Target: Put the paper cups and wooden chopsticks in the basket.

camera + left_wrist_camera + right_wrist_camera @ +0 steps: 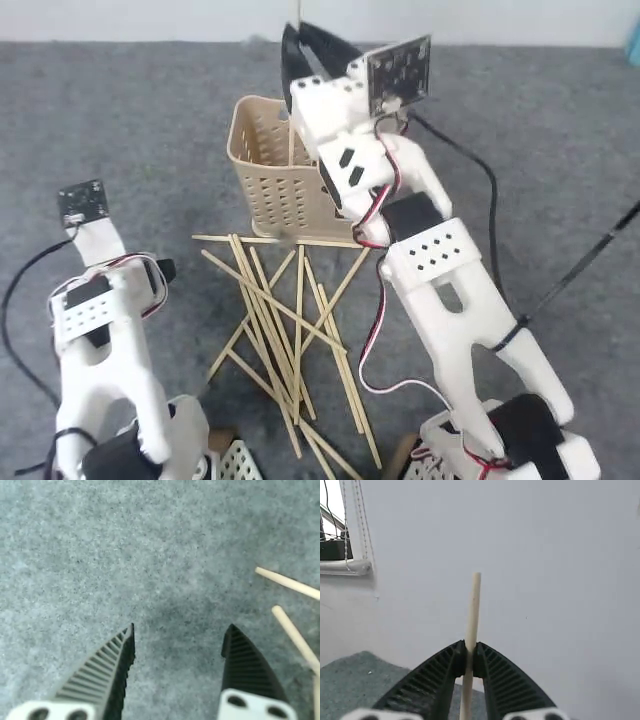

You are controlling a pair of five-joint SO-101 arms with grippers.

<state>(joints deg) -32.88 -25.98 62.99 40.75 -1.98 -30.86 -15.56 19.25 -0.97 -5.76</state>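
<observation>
From the high view, a beige slotted basket (275, 185) stands on the grey desk (120, 110), toward its far edge and about midway across. Loose wooden chopsticks (290, 320) lie crossed in a heap that runs from just in front of the basket toward the near edge, between the two arms. The right arm stretches over the basket. Its right tool (293, 35) sits above the basket's far rim, pointing roughly level and pinched on a held chopstick (297, 10) that stands upright. The left arm is by the near left corner, well apart from the basket.

In the left wrist view, the left tool (181, 627) has its black ridged fingers spread apart, with bare desk (150, 540) showing between them. The ends of two chopsticks (290, 585) lie near one finger.

In the right wrist view, the right tool (471, 650) is clamped together on the held chopstick (475, 605), which rises past the fingertips against a pale wall (545, 555). A window (335, 530) shows at one side and a patch of grey desk (350, 680) below
</observation>
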